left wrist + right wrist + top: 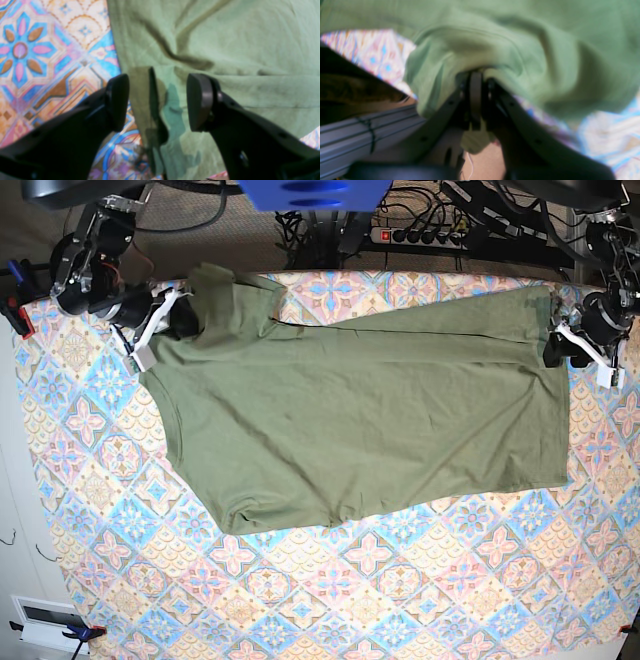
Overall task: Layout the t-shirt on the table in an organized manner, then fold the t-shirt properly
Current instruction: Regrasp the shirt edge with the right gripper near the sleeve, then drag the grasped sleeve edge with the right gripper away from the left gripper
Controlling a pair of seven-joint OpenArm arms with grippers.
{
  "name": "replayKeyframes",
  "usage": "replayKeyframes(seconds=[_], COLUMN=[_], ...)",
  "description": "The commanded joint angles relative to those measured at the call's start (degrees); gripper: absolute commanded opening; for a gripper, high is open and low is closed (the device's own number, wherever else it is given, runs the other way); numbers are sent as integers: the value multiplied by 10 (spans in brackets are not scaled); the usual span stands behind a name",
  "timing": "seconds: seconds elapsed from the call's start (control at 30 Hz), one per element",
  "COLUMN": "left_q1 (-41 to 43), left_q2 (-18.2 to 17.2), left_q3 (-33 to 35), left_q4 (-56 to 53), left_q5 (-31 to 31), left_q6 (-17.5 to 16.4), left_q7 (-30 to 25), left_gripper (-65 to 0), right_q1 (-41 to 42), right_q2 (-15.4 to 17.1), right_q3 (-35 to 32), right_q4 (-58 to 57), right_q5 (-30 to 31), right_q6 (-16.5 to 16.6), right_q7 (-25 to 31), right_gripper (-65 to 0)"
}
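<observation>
The t-shirt (360, 420) lies spread mostly flat across the far half of the table (330, 600), wrinkled, one sleeve bunched; no fold looks made yet. The right tool (476, 82), far left, is clamped on cloth by the shoulder. The left tool (157, 100), far right, hangs spread apart over the hem edge

T-shirt (360, 420) spread flat across the far half of the table (330, 600), neck end toward the base view's left, hem toward its right, right gripper (182, 320) at the shoulder, left gripper (556, 348) at the hem's far corner
</observation>
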Motion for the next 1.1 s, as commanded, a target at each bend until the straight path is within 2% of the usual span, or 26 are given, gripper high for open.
replayKeyframes(seconds=[0.0,0.13,0.67,1.07], left_q1=[-2,-2,-3,-2], left_q2=[-11,-11,-10,-2], left_q3=[-5,-5,-5,-4], left_q4=[9,9,9,9], left_q5=[-8,-8,-8,-8], left_q6=[-3,-3,-3,-3], left_q7=[-11,-11,-11,-12], left_gripper=[-290,-290,-290,-290], right_q1=[20,98,215,288], right_q2=[3,3,-2,-2], right_q3=[0,-4,-4,-5], right_q4=[4,1,-111,-203], right_q5=[12,10,9,9], right_q6=[2,2,2,2], right_q7=[7,7,8,61], right_gripper=[-626,-625,-625,-625])
